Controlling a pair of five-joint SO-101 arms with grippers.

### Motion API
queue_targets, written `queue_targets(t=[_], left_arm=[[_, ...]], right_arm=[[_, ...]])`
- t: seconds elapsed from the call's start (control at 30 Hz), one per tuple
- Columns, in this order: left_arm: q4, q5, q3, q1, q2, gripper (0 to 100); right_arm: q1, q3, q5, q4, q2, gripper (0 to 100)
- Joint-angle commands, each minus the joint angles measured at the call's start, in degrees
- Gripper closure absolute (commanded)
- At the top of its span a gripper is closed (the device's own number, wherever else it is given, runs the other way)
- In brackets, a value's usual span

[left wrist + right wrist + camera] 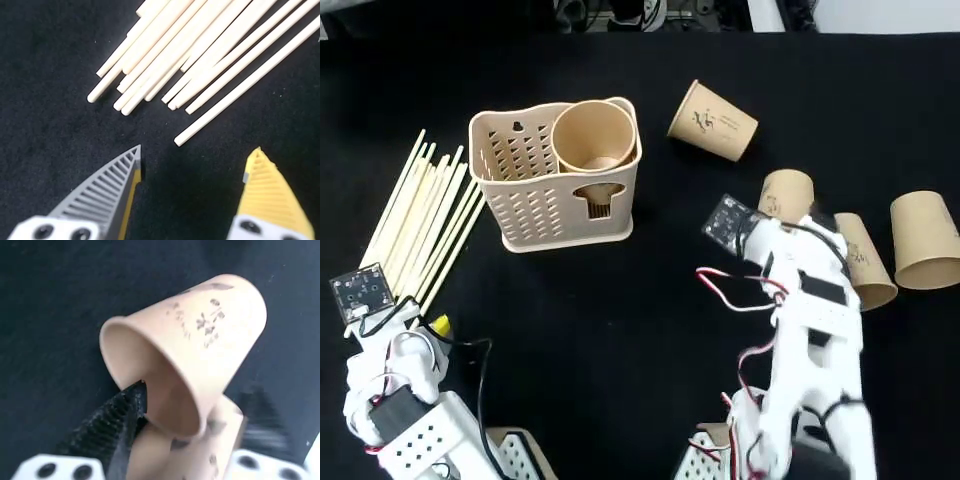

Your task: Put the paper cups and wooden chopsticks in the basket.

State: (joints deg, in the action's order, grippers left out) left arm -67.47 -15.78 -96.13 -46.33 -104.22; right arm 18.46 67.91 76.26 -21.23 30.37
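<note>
Left wrist view, end effector (199, 147) parted, chopsticks (210, 50) near

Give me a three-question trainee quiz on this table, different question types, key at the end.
1. True or false: the pale wooden chopsticks lie inside the beige perforated plastic basket.
2. How many brown paper cups lie on the black table outside the basket? A two, B four, C six.
3. Fill in: the left claw, above the chopstick ends, is ____.
Key: 1 false, they lie on the table; 2 B; 3 open.
</note>
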Motion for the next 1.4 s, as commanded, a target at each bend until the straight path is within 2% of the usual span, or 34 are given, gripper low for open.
queue_targets(t=[0.0,0.23,0.33,0.53,0.77,0.93,1.07,1.23,1.37], left_arm=[[0.88,-0.35,-0.75,0.04,-0.35,68],[0.97,-0.35,-0.75,0.04,-0.35,68],[0.97,-0.35,-0.75,0.04,-0.35,68],[0.88,-0.35,-0.84,0.04,-0.35,68],[0.79,-0.35,-0.84,0.04,-0.35,68],[0.79,-0.35,-0.84,0.04,-0.35,68],[0.79,-0.35,-0.84,0.04,-0.35,68],[0.79,-0.35,-0.84,0.04,-0.35,68],[0.79,-0.35,-0.84,0.04,-0.35,68]], right_arm=[[-0.79,0.13,-2.73,5.71,-2.77,90.5],[-2.20,0.40,-5.19,5.45,1.98,95.1],[-1.93,-0.31,-8.70,1.58,6.46,98.5],[-2.73,-3.30,-18.99,-15.91,20.26,98.6],[-4.66,-15.08,-27.69,-36.13,34.33,98.6],[-6.33,-31.87,-38.51,-48.88,34.15,98.6],[-8.18,-51.03,-46.51,-61.19,26.95,98.6],[-22.86,-75.91,-53.10,-76.13,11.03,98.6],[-31.38,-93.49,-58.29,-79.82,-1.45,98.6]])
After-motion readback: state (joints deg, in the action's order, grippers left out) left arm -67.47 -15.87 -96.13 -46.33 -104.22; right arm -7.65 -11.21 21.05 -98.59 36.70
